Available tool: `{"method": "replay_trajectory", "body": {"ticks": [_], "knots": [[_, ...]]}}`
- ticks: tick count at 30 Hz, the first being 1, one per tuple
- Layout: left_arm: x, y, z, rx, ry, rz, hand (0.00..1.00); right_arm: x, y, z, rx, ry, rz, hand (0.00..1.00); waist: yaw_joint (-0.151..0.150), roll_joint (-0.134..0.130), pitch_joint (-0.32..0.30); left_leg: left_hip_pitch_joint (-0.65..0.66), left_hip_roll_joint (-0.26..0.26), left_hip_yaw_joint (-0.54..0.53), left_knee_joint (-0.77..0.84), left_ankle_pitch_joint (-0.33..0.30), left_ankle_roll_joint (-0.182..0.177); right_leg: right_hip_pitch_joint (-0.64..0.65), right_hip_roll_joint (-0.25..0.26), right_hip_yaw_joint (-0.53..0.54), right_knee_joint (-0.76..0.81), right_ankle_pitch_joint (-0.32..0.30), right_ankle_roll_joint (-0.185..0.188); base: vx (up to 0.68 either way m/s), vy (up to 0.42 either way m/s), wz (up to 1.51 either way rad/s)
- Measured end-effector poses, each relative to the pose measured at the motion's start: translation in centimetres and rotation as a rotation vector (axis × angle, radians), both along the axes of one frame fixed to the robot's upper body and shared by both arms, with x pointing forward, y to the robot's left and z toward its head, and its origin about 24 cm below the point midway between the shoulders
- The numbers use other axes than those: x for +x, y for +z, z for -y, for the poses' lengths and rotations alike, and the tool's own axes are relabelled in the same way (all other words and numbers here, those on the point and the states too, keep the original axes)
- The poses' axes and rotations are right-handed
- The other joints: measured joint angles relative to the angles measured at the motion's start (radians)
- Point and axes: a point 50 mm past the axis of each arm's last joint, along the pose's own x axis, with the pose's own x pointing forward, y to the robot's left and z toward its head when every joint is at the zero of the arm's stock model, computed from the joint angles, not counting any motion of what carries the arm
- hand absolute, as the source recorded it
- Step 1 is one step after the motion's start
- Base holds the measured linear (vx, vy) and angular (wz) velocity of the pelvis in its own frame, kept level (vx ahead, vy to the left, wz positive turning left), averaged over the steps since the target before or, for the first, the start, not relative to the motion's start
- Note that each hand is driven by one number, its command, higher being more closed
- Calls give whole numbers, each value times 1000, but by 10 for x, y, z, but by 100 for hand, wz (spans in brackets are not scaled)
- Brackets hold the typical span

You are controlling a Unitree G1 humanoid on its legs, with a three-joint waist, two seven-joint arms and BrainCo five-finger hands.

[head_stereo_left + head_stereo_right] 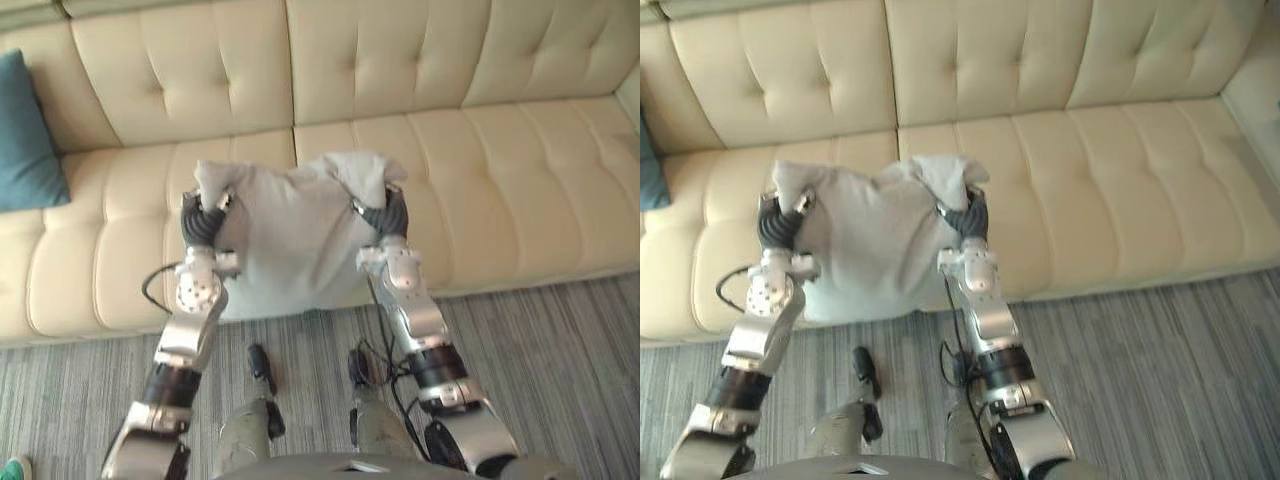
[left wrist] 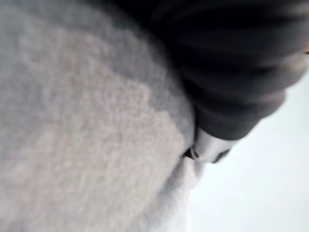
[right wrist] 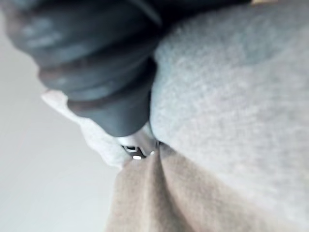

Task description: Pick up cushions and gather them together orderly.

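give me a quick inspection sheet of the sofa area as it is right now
surface: cream tufted sofa
job's things: grey cushion raised over the seat's front edge, upper corners bunched; teal cushion at the sofa's left end, apart from it
clutter: small green item, cut off at the view's corner, unclear what
hands: left hand and right hand, one at each upper corner of the grey cushion
cables: black ones along both arms
surroundings: grey striped carpet in front of the sofa
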Motion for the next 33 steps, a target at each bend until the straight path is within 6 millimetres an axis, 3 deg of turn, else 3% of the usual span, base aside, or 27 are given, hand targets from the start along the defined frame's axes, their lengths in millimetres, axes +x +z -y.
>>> {"method": "replay_trajectory", "body": {"ticks": [2, 4, 6, 10, 13, 19, 20, 21, 24, 27, 29, 31, 33], "knots": [[16, 24, -1, 23, 28, 51, 100, 6, 21, -3, 10, -22, 63, 100, 11, 1, 33, -30, 8, -13, 0, 12, -10, -26, 10, -5, 0, 10, -3, -85, -61, 4], [33, 61, -2, 56, 62, 134, 100, 12, 51, -7, 28, -60, 149, 100, 17, 1, 54, -81, 17, -39, 0, 27, -14, -69, 16, -23, 3, 18, -2, -65, -62, 13], [46, 120, 1, 85, 92, 265, 100, 16, 97, -7, 68, -123, 284, 100, 24, 10, 96, -139, 22, -68, 0, 45, -28, -118, 21, -44, 17, 27, 6, -46, -52, 20], [46, 211, 12, 84, 135, 465, 100, 15, 174, -10, 169, -222, 487, 100, 36, 15, 168, -219, 19, -107, 0, 95, -36, -204, 18, -70, 62, 19, 9, -7, 17, 16], [36, 248, 22, 68, 117, 557, 100, 11, 205, -7, 275, -254, 549, 100, 35, 15, 183, -276, 4, -178, 0, 144, -104, -268, -3, -96, 121, -16, 9, 39, 22, 34], [23, 277, 34, 6, 92, 638, 100, 5, 225, -5, 377, -257, 584, 100, 53, 16, 186, -331, 1, -225, 0, 149, -115, -367, -13, -128, 264, -103, -1, 27, 48, 18], [19, 285, 37, -26, 74, 658, 100, 2, 232, -4, 404, -251, 599, 100, 58, 16, 186, -351, 4, -225, 0, 117, -146, -401, -15, -136, 300, -117, 0, -11, 74, 13], [15, 291, 38, -42, 64, 678, 100, -1, 238, -4, 417, -250, 617, 100, 63, 16, 186, -371, 5, -225, -6, 86, -147, -431, -17, -138, 323, -124, -1, -20, 74, 8], [11, 298, 41, -51, 51, 699, 100, -9, 248, 0, 430, -253, 666, 100, 66, 16, 186, -414, -3, -204, -6, 72, -128, -480, -35, -143, 346, -129, 4, -15, 51, 12], [13, 295, 47, -75, 27, 685, 100, -10, 252, 6, 419, -275, 687, 100, 66, 16, 186, -428, -31, -198, 1, 117, -94, -509, -66, -144, 402, -176, 16, 26, 17, 35], [13, 295, 49, -79, 21, 682, 100, -14, 261, 10, 414, -287, 717, 100, 70, 15, 186, -444, -50, -198, 1, 141, -124, -531, -92, -148, 454, -218, 15, 33, -55, 52], [10, 300, 45, -97, 37, 703, 100, -19, 273, 4, 418, -273, 748, 100, 78, 15, 186, -462, -43, -198, 1, 141, -124, -554, -87, -154, 468, -227, 12, -5, -104, 6], [0, 314, 41, -123, 43, 765, 100, -30, 291, 1, 385, -261, 817, 100, 82, 15, 186, -505, -31, -193, 1, 165, -97, -594, -75, -160, 473, -227, 11, -19, -134, -4]]}}
